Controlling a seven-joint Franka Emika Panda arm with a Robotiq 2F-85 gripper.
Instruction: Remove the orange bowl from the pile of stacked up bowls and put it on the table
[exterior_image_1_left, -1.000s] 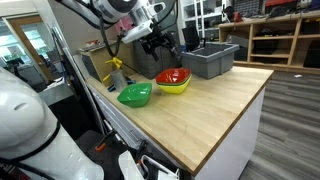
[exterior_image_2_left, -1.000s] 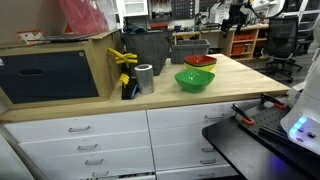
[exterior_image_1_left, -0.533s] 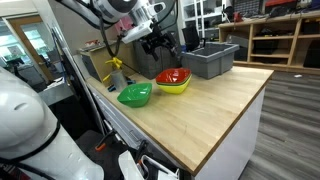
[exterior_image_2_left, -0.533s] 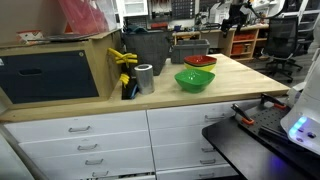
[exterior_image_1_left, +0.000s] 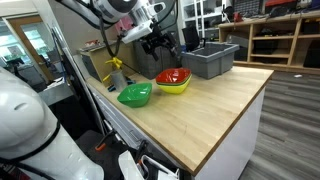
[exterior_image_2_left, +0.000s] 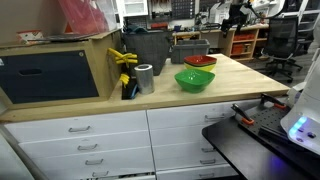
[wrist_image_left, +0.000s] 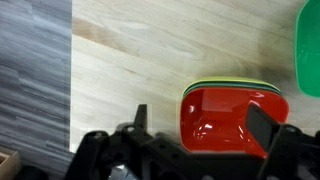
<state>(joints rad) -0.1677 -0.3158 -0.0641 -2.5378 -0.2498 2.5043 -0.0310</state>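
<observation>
Fingers spread wide, empty, hovering over pile of stacked up bowls. Orange bowl topmost, nested in green, then yellow; nothing inside it. From my wrist view it lies below me, offset sideways: one finger outside its wall, one over hollow. Straight drop should pinch that wall, I judge. Squarish, no real long axis. Lone green bowl just beside pile on worktop.

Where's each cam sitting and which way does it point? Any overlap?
Exterior view: raised off a table corner, looks across the top; arm and hand show above the orange bowl.
Exterior view: faces the drawers, looks over the top; arm unclear.
Wrist view: looks down on the orange bowl; open fingers at the bottom edge.
All three share the orange bowl and green bowl.
</observation>
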